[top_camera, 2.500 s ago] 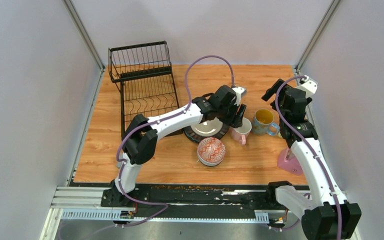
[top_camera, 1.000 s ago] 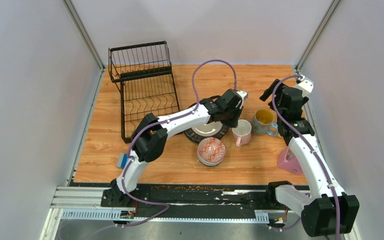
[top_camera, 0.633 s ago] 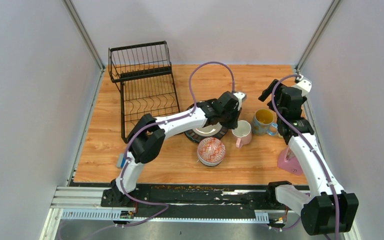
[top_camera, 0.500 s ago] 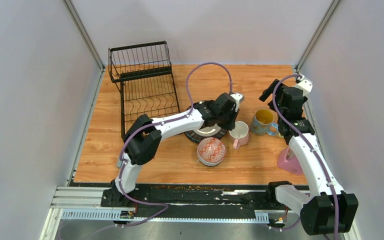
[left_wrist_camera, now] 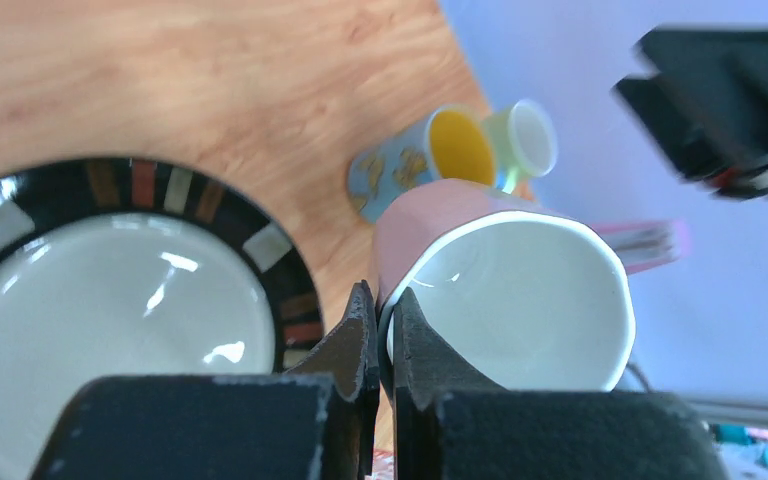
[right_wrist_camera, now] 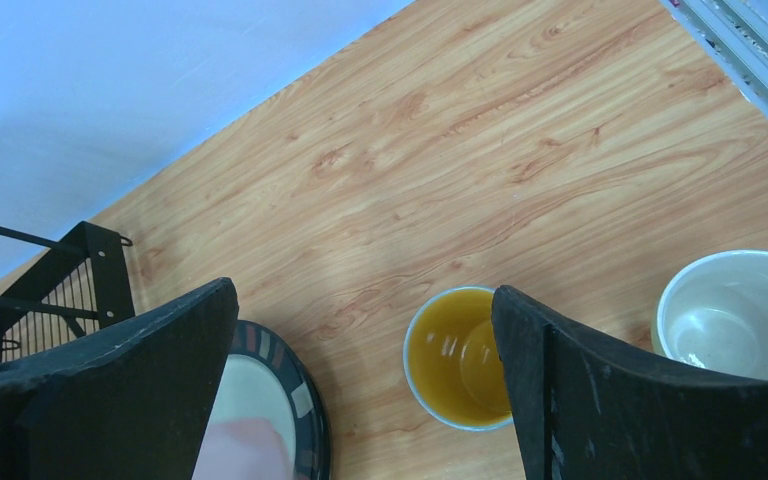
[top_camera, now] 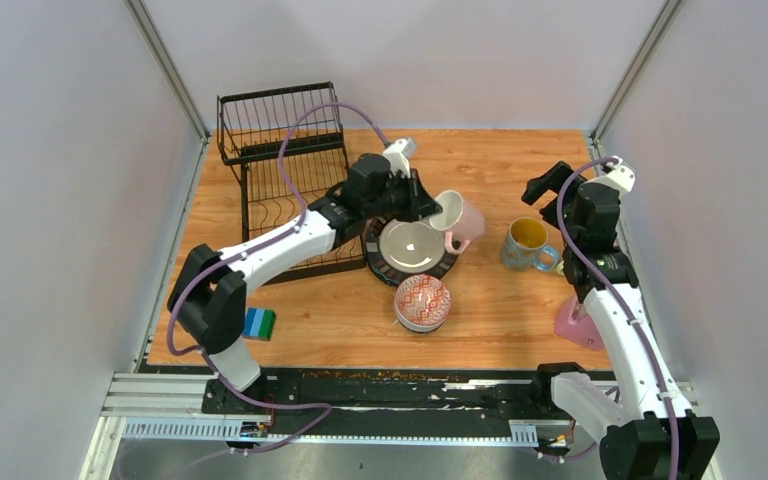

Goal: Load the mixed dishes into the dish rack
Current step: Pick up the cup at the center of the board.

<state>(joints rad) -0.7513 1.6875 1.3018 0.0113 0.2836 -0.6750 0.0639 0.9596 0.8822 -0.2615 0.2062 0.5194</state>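
None of the mixed dishes had reached the dish rack (top_camera: 285, 170), whose wires showed bare from overhead, so by my reading the loading had barely begun. On the table lay the black-rimmed plate (top_camera: 412, 250), the patterned bowl (top_camera: 422, 300) just in front of it, and the blue-yellow mug (top_camera: 527, 243) to the right, with a pale green mug (left_wrist_camera: 522, 140) beside that one. One dish was off the wood: the pink mug (top_camera: 457, 215), tipped on its side above the plate's far right edge, with the rack near on its left. The left gripper (left_wrist_camera: 380, 305) was pinched tight on the mug's rim, one finger inside the white wall and one against the pink outside. The right gripper (right_wrist_camera: 360, 290) stood spread wide and held nothing, hovering above the blue-yellow mug, well apart from the pink one.
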